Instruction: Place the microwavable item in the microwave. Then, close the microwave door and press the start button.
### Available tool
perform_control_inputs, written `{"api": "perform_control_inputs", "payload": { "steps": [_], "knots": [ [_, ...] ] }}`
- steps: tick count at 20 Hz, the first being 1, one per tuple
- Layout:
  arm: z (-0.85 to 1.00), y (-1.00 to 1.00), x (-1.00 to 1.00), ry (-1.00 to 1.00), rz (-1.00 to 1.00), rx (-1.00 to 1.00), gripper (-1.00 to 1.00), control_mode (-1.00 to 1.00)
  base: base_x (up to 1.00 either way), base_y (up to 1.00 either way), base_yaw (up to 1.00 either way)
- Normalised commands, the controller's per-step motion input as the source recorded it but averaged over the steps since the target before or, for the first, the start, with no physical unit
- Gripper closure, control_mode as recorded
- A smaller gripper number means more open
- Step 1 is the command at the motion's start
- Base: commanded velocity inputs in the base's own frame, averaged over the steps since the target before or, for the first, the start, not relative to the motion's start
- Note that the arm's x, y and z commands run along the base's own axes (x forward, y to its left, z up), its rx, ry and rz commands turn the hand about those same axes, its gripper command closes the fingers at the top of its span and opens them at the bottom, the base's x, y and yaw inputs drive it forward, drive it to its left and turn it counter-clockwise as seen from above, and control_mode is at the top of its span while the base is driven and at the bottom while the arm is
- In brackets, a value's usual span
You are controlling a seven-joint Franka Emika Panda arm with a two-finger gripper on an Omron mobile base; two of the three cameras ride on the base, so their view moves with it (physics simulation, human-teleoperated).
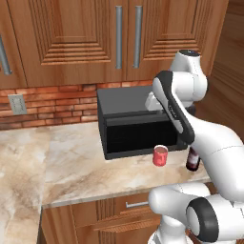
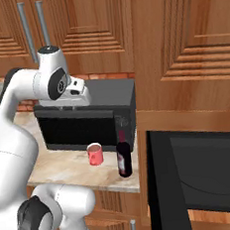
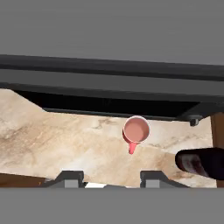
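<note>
The small red cylindrical cup is standing on the marble countertop close in front of the microwave, beside the dark maroon bottle. The two-finger gripper is hanging above it, fingers partly spread and gripping nothing. The reaching step is in hand; next it needs lowering around the cup.

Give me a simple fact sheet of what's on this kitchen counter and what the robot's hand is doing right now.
Red cup: upright on the marble counter, in front of the black microwave, handle sticking out
Dark bottle: upright, to the right of the cup, apart from it
Gripper: above the counter, looking down at the cup, fingers parted, holding nothing
Microwave: against the brick wall, under the wooden cabinets
Cup inside microwave: not yet
</note>
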Motion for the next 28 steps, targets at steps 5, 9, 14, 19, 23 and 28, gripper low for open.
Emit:
{"api": "perform_control_inputs", "payload": {
  "steps": [5,9,14,19,23,28],
  "knots": [
    [-0.50,0.16,-0.52,-0.07,-0.02,-0.07,-1.00,-1.00,0.00,0.00,0.00],
    [-1.00,0.41,-0.70,0.05,-0.20,-0.04,-1.00,-1.00,0.00,0.00,0.00],
    [-1.00,0.01,-0.18,0.31,-0.14,0.01,-1.00,-1.00,0.00,0.00,0.00],
    [-0.75,-0.01,0.07,0.28,-0.01,0.00,-1.00,-1.00,0.00,0.00,0.00],
    [-0.57,-0.14,0.32,0.10,0.00,0.00,-1.00,-1.00,0.00,0.00,0.00],
    [-0.36,-0.30,0.19,0.02,0.00,0.03,-1.00,-1.00,0.00,0.00,0.00]
  ]
}}
